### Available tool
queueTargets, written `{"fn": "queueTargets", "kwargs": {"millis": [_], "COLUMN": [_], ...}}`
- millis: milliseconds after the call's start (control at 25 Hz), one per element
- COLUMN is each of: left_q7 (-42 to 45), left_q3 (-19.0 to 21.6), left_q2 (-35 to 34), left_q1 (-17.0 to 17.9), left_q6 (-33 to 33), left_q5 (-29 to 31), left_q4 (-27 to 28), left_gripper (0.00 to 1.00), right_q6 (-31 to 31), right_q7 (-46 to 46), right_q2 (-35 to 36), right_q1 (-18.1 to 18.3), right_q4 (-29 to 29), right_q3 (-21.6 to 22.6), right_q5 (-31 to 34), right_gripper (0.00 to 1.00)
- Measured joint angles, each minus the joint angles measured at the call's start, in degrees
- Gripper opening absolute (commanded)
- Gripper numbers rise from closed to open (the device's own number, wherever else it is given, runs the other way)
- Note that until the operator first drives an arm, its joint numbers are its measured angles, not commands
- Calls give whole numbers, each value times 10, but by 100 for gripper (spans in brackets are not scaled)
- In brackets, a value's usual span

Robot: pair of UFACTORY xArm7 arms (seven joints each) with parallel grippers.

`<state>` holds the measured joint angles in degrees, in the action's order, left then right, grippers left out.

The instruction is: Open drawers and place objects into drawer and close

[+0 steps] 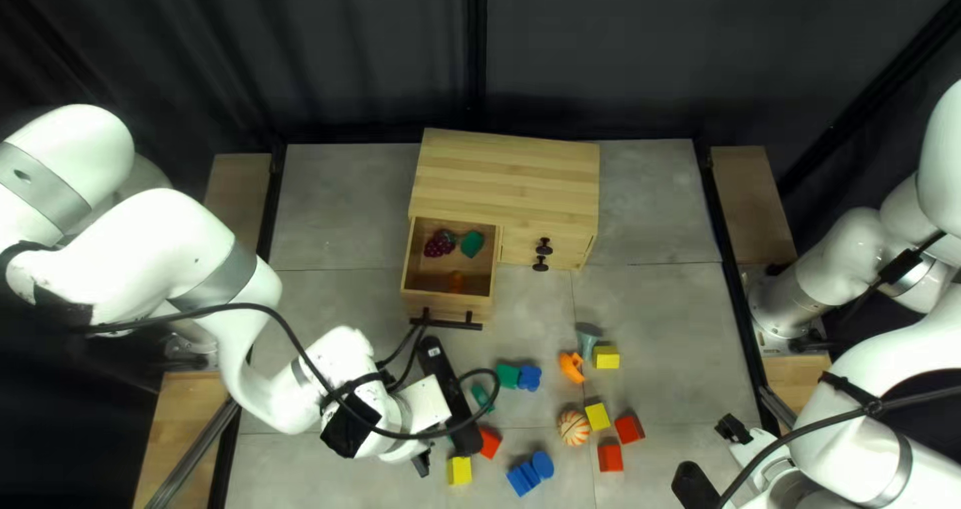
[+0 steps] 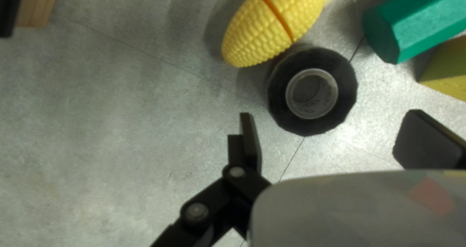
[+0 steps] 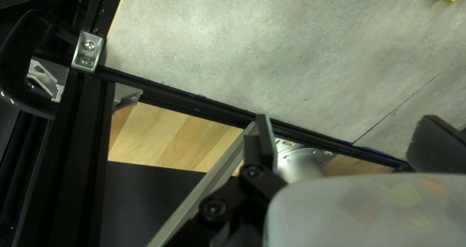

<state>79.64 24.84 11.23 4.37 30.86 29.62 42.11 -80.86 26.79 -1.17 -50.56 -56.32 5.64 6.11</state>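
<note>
Left gripper [image 2: 330, 133], near left, fingers parted, toy corn [image 2: 255, 33] ahead; right gripper [image 3: 347, 142], near right, fingers parted; open drawer [image 1: 440, 306], far left, presumed loading step, corn grasp next.

We had the pale wooden boxy cabinet [image 1: 506, 174] near the table's far edge, its open rectangular wooden drawer [image 1: 430, 305] jutting from the left part. In that drawer we had purple bumpy grapes [image 1: 438, 243] at the back left, a dark-green rounded piece [image 1: 471, 244] to their right and a small orange piece [image 1: 455, 282] nearer the front. Before the cabinet, to the right, lay a curved orange piece [image 1: 571, 366], left of a yellow cuboid block [image 1: 607, 357]. Our left wrist view had a yellow ribbed corn cob [image 2: 279, 23] beside a round black tape roll [image 2: 286, 106].
</note>
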Motion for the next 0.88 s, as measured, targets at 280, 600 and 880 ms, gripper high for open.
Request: {"fn": "queueTargets", "kwargs": {"millis": [280,600,880], "left_q7": [27,28,-1], "left_q3": [-18,-27,-10], "left_q2": [5,15,1], "left_q1": [-1,1,10], "left_q6": [-36,-33,24], "left_q5": [37,58,40], "left_q4": [-19,-11,5], "left_gripper": [100,0,0], "right_q6": [0,0,0], "right_q7": [0,0,0], "right_q2": [0,0,0], "right_q1": [0,0,0], "right_q4": [0,0,0], "right_q3": [0,0,0], "right_q5": [0,0,0], "right_gripper": [100,100,100]}}
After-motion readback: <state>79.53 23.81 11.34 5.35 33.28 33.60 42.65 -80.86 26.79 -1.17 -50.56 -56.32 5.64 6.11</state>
